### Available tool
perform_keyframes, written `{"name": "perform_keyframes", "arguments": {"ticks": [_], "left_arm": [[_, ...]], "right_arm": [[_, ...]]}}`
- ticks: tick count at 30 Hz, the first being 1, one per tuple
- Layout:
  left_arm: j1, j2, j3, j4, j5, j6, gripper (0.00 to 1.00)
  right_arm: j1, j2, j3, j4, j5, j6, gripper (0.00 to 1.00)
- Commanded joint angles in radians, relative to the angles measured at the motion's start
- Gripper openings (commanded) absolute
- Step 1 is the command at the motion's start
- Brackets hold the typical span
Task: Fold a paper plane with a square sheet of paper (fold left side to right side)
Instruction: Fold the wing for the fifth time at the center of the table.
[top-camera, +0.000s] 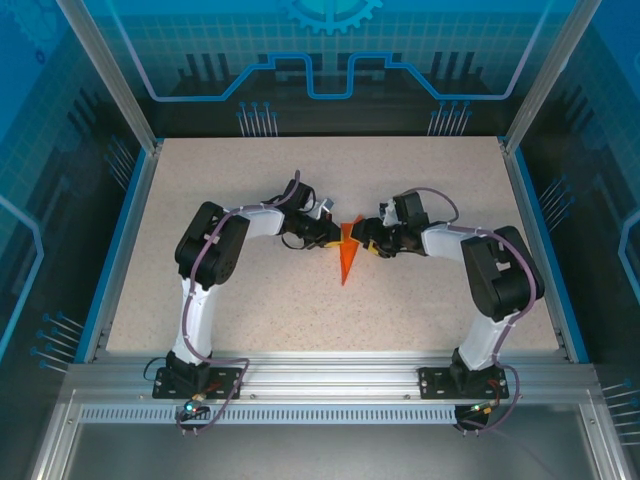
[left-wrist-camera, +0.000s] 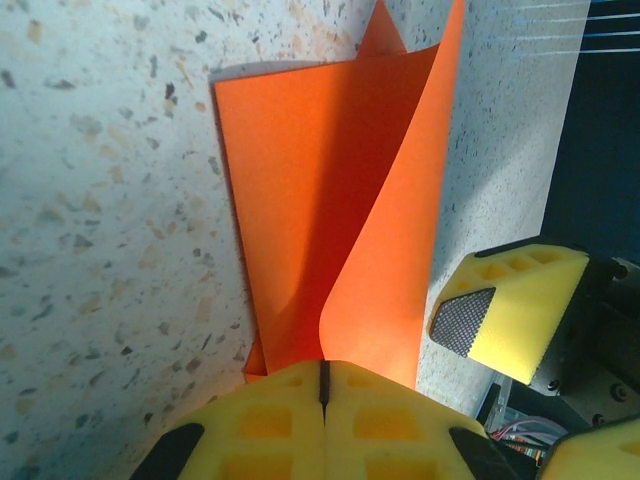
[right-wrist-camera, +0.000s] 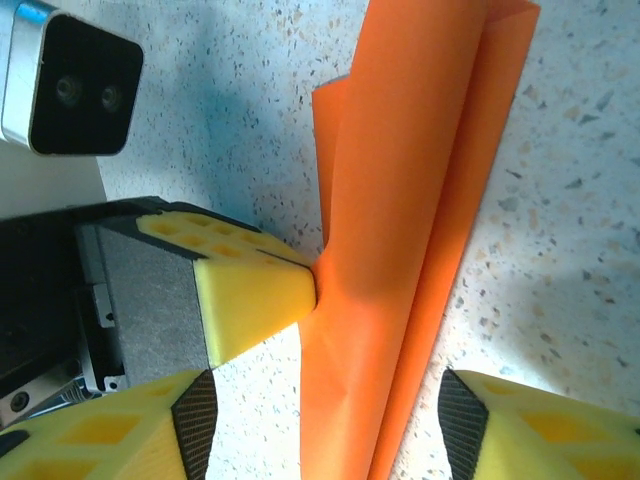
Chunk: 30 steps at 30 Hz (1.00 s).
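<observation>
Pinching plain orange paper (left-wrist-camera: 330, 200) in left gripper (left-wrist-camera: 323, 372)

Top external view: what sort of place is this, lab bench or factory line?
Probably an enclosed robot test cell, lab-style rather than a production line. The left arm and right arm are bolted to an aluminium frame at a speckled table, and blue see-through panels wall it in.

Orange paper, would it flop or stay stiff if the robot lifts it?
Probably floppy: the paper curls in loose flaps where the left gripper pinches it. Likely very light, since one pinched edge seems to hold a flap up. Its creases may keep it a bit stiffer lengthwise.
</observation>
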<state>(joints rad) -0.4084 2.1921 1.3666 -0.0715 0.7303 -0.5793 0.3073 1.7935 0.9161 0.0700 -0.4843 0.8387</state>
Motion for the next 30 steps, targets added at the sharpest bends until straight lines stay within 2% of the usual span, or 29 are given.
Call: {"name": "perform_keyframes", "arguments": {"ticks": [1, 30], "left_arm": [[0.009, 0.006, 0.027, -0.021, 0.010, 0.023, 0.01], [0.008, 0.008, 0.023, -0.002, 0.021, 0.006, 0.00]], "right_arm": [[-0.004, 0.035, 0.037, -0.006, -0.032, 0.017, 0.64], [0.012, 0.168, 0.179, -0.128, -0.015, -0.032, 0.62]]}}
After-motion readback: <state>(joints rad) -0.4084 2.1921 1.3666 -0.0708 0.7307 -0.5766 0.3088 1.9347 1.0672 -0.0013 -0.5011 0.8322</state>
